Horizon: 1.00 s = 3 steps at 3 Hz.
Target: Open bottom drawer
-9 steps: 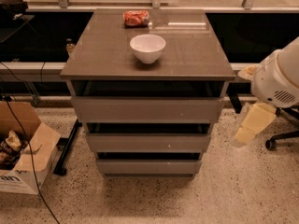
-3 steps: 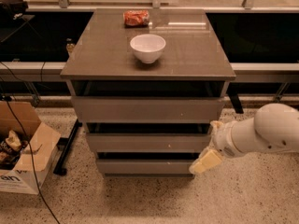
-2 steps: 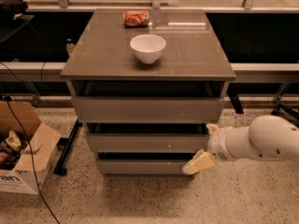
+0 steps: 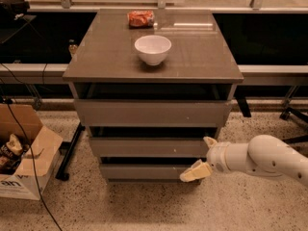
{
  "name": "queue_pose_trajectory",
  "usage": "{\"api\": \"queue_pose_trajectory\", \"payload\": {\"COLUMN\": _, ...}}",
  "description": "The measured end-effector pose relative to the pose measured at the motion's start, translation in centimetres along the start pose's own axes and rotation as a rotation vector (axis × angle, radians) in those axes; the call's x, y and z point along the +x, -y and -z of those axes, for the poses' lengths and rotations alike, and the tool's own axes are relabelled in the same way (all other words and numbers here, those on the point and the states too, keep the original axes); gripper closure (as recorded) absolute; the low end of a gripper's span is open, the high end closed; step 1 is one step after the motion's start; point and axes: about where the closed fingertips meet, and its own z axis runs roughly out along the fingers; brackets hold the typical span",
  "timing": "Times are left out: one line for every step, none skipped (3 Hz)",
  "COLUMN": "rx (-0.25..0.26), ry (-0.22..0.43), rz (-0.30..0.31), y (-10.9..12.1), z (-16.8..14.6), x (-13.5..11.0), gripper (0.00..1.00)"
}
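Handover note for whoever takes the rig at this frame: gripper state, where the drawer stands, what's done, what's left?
Gripper: open, holding nothing, low at the right end of the bottom drawer. Its lower finger is at the front's right edge; contact cannot be told.
Bottom drawer: looks closed, not pulled out.
Done: the approach only.
Left: catch the front's edge and pull the drawer out.

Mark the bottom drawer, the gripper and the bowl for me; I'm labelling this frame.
bottom drawer (image 4: 144,171): camera view, middle of its front panel.
gripper (image 4: 195,159): camera view, midway between its open fingertips, by the drawer's right end.
white bowl (image 4: 153,49): camera view, its outer wall.
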Motion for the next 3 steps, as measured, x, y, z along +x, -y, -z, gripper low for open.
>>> {"api": "queue_pose_trajectory", "payload": {"rx": -0.032, "ry": 0.044, "rz": -0.073, "y": 0.5, "z": -2.3, "x": 2.4, "gripper": 0.0}}
{"api": "queue_pose_trajectory", "payload": {"rx": -0.06, "ry": 0.073, "rz": -0.132, "y": 1.3, "z": -4.5, "x": 4.8, "gripper": 0.0}}
{"api": "queue_pose_trajectory", "payload": {"rx": -0.088, "ry": 0.094, "rz": -0.196, "y": 2.3, "z": -7.2, "x": 7.7, "gripper": 0.0}}
